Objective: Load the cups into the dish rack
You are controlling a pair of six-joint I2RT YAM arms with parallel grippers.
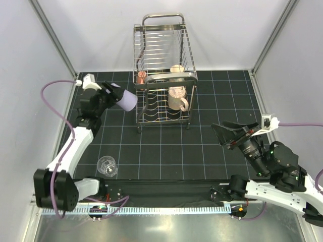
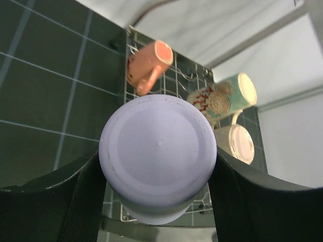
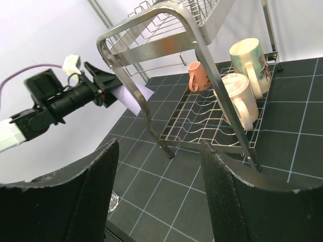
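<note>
Three handled mugs (image 1: pixel 176 97) sit in the tall steel-wire dish rack (image 1: pixel 162 15). Left jaws clamp the lavender plastic tumbler (image 1: pixel 126 100) just left of it. The clear drinking glass (image 1: pixel 107 166) remains near-left on the counter (image 1: pixel 202 161). Right jaws are apart and empty.

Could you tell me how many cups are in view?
5. Three sit in the dish rack: a pink mug, a patterned mug and a cream mug. The left gripper holds the lavender tumbler, and the clear glass stands on the table. None seems hidden.
</note>
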